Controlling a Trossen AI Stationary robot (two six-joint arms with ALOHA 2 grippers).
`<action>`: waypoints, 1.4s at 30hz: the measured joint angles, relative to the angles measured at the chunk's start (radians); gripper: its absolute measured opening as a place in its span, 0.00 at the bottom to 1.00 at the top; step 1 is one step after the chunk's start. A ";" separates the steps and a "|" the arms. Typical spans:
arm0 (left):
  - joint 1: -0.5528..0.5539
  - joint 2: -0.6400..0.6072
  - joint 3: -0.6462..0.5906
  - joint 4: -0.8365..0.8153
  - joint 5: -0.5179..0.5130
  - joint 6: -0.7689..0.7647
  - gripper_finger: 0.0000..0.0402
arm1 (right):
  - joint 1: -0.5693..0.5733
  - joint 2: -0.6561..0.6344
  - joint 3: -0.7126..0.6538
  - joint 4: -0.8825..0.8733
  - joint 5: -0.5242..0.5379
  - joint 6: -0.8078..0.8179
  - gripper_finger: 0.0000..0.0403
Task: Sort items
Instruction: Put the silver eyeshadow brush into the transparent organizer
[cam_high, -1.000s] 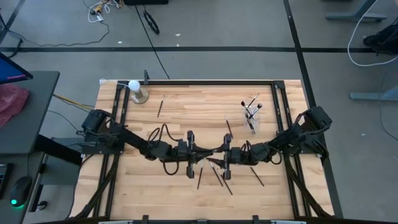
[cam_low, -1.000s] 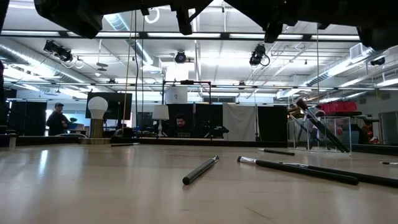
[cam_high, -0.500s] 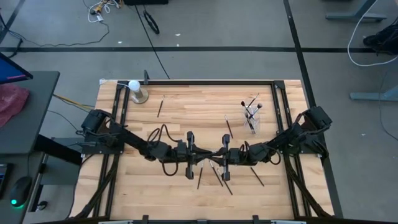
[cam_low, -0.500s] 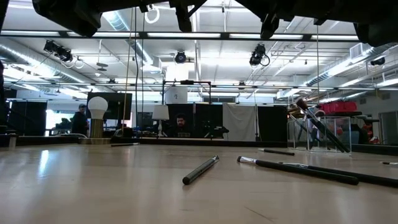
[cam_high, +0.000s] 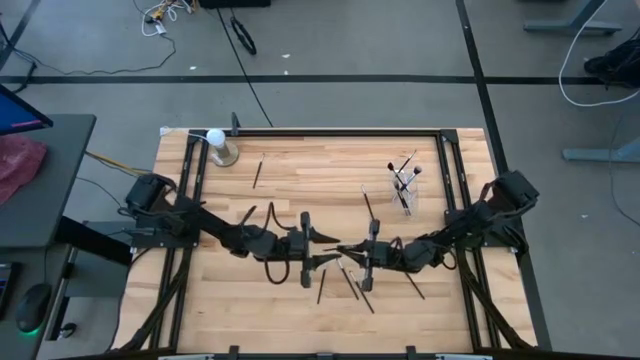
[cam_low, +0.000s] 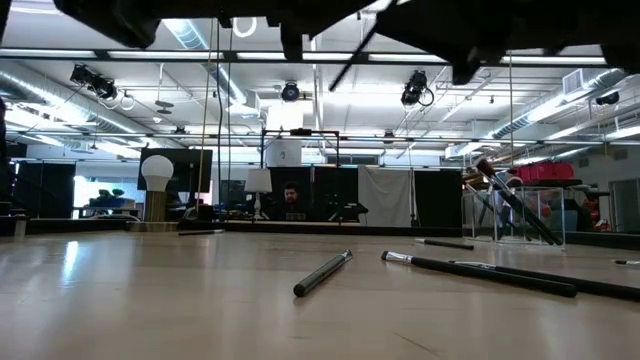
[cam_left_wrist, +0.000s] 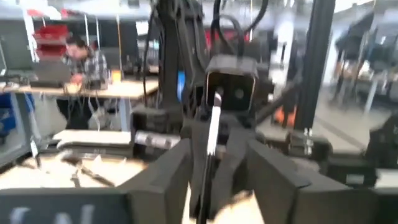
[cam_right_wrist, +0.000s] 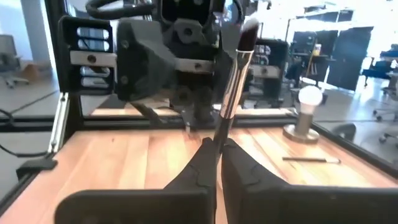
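My right gripper (cam_high: 348, 254) hangs over the table's middle, shut on a dark brush (cam_right_wrist: 233, 81) that has a silver ferrule. My left gripper (cam_high: 322, 246) faces it from the left. It is open, with its fingers (cam_left_wrist: 168, 180) standing either side of that brush (cam_left_wrist: 211, 134) and a gap on each side. The low view shows the brush (cam_low: 355, 55) slanting high above the wood. Several more items (cam_high: 350, 283) lie flat on the table below the grippers, and two others (cam_high: 257, 173) (cam_high: 368, 205) lie farther back. My right gripper pinches the brush's handle (cam_right_wrist: 217, 142) between its two fingers. The fingers come roughly level from the table's right side and lie across the brush. The brush is lifted clear of the table and slants upward, with its bristle end (cam_right_wrist: 249, 28) uppermost near my left gripper.
A clear cup (cam_high: 405, 192) holding several brushes stands at the back right. A white ball on a metallic base (cam_high: 218, 146) stands at the back left corner. The near half of the table holds loose brushes (cam_low: 480, 272). People sit in the room beyond the table.
My left gripper's fingers have spread apart and let go of the brush, which stays with my right gripper. My right gripper has drawn slightly toward the table's right and near edges. The brush now slants into the top of the low view.
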 joint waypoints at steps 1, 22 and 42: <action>-0.004 -0.018 0.000 -0.054 0.000 -0.004 0.45 | 0.011 -0.008 -0.011 -0.004 0.013 0.011 0.01; -0.043 0.072 0.063 -0.274 -0.102 -0.068 0.38 | 0.063 -0.083 -0.085 -0.027 0.034 0.102 0.00; -0.028 0.072 0.083 -0.307 -0.079 -0.062 0.01 | 0.063 -0.083 -0.085 -0.086 0.033 0.134 0.01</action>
